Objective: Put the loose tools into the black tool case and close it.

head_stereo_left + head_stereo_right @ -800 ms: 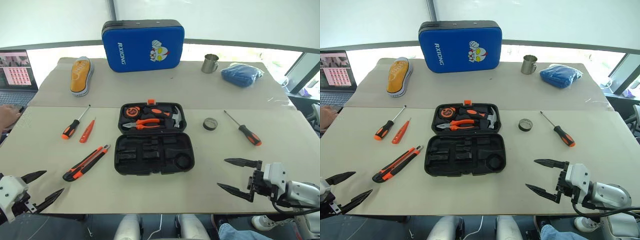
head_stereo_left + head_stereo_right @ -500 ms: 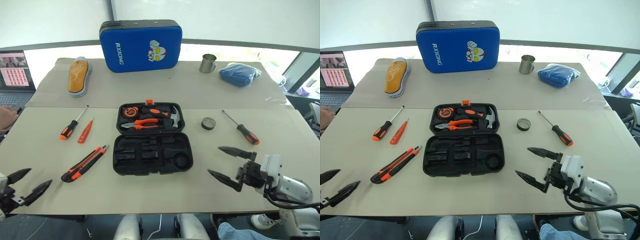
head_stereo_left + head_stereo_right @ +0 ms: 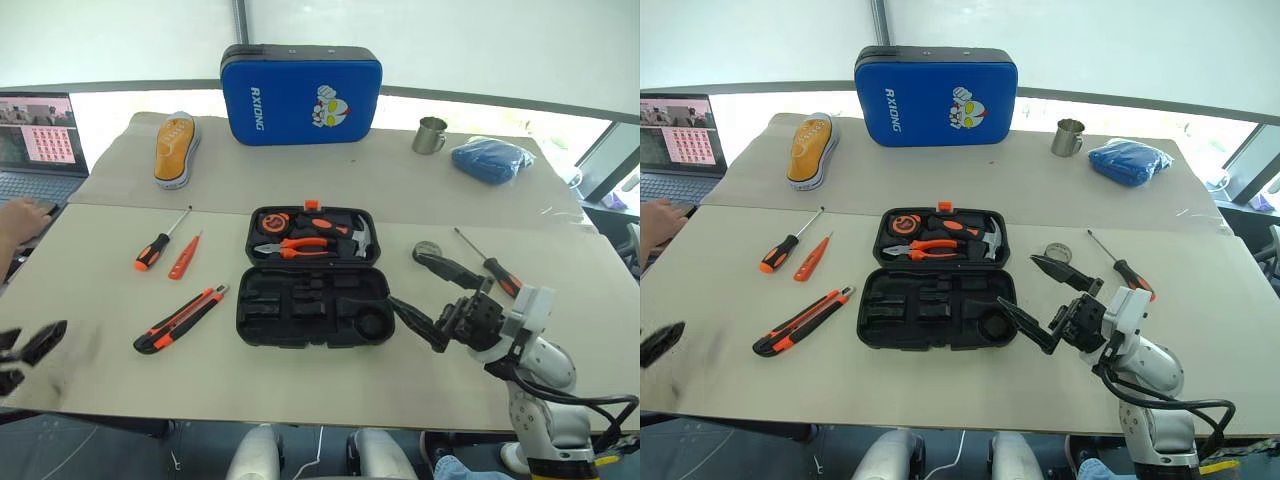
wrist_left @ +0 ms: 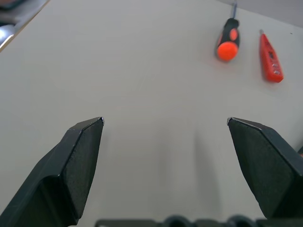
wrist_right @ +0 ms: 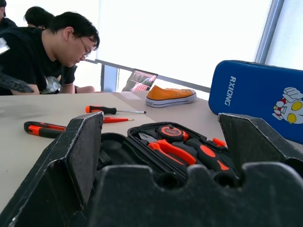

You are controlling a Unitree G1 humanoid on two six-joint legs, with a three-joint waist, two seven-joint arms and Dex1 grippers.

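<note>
Swinging inward, the right claw [image 3: 1052, 297], fingers apart and empty, now hovers beside the open black tool case [image 3: 935, 290]; loose tools not packed yet.

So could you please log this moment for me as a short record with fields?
case: black tool case open, lid flat on table
left of case: screwdriver, red screwdriver, utility knife
right of case: tape roll, second screwdriver
left pincer: open, empty
right pincer: open, empty, beside case
</note>
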